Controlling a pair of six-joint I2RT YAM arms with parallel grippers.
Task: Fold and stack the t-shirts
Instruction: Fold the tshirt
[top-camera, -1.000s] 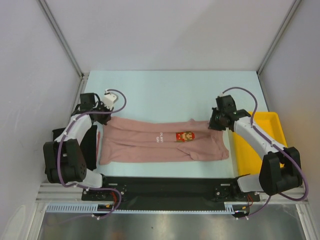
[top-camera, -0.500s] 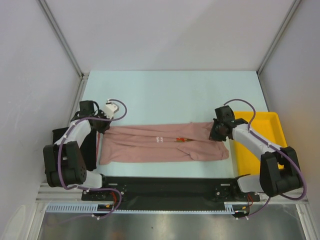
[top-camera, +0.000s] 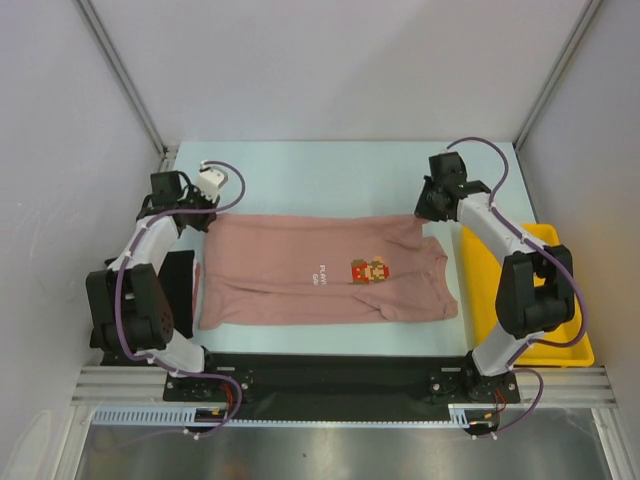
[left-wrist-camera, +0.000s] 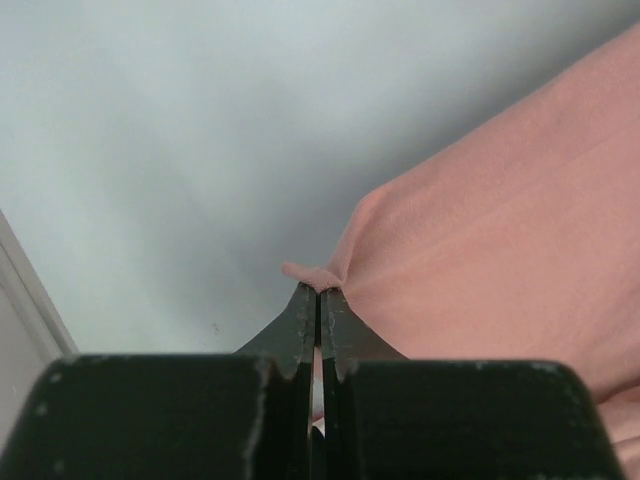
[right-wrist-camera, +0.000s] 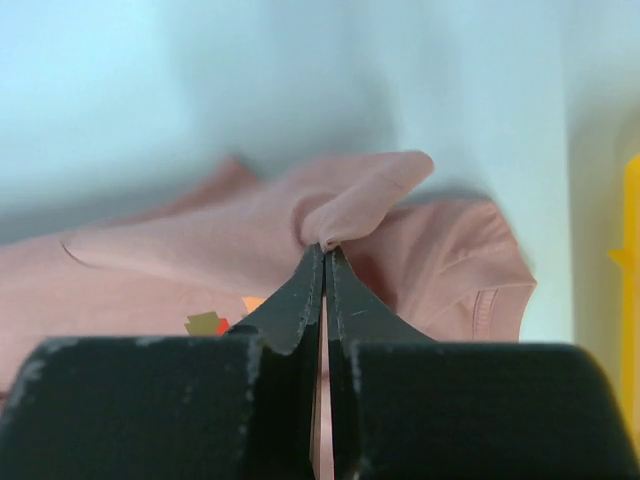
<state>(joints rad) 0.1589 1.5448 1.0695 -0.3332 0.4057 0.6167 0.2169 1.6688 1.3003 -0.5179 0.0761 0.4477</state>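
Dusty pink cloth t-shirt (top-camera: 320, 270) with a brown-orange chest print is held with its far edge off the table and its near part resting at the centre of the pale blue-green table (top-camera: 330, 175). Black t-shirt (top-camera: 178, 290), lower left, is lying largely hidden behind the left arm. Yellow plastic tray (top-camera: 480, 290), right, is sitting partly covered by the right arm. Pink shirt's long axis is running left to right, its sleeved end pointing right. Left gripper (top-camera: 206, 214) and right gripper (top-camera: 426, 213) are each pinching an upper corner, jaws closed on the cloth.
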